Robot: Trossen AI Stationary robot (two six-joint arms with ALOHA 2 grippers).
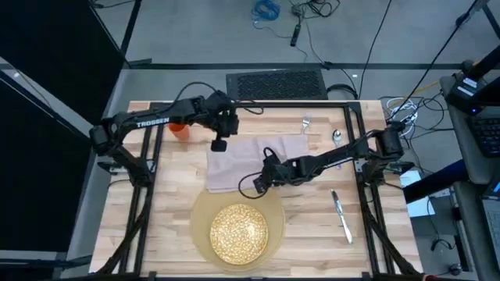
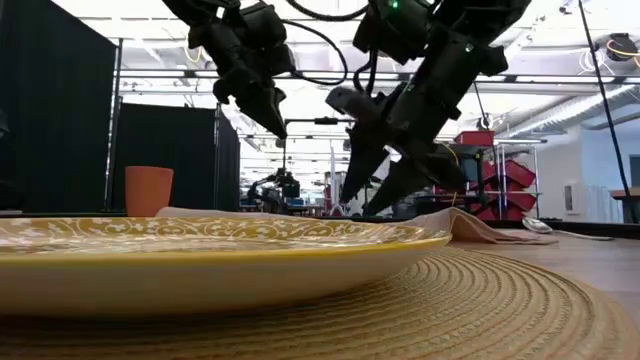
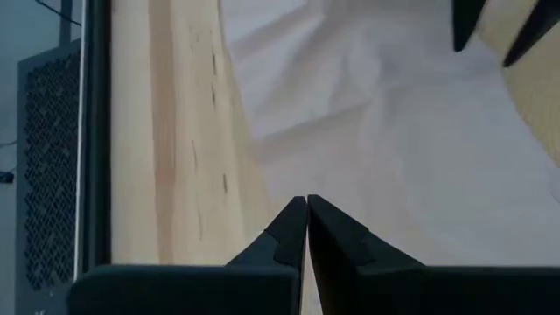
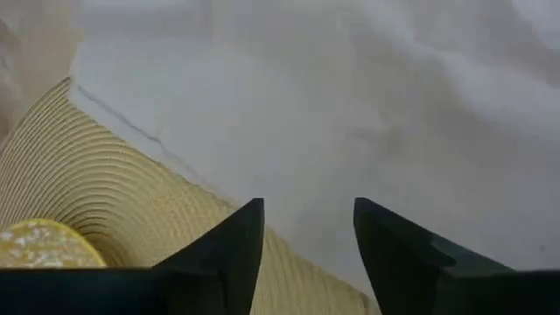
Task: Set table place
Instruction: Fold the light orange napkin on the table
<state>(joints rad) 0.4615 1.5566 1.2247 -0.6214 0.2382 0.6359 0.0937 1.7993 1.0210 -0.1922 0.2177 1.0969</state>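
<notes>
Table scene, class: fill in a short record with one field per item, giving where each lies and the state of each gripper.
mat: near edge, under plate
plate: on mat
napkin: spread flat, overlapping mat's far rim
cup: far left
knife: right side
left gripper: shut, above napkin's left edge
right gripper: open, above napkin's near edge

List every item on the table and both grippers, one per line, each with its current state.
napkin: spread flat, rumpled, edge overlapping the mat
mat: flat, under the plate
plate: upright on the mat, empty
cup: upright, near the far left corner
fork: lying beyond the napkin
spoon: lying flat
knife: lying right of the mat
left gripper: fingers shut, empty
right gripper: fingers open over the napkin
</notes>
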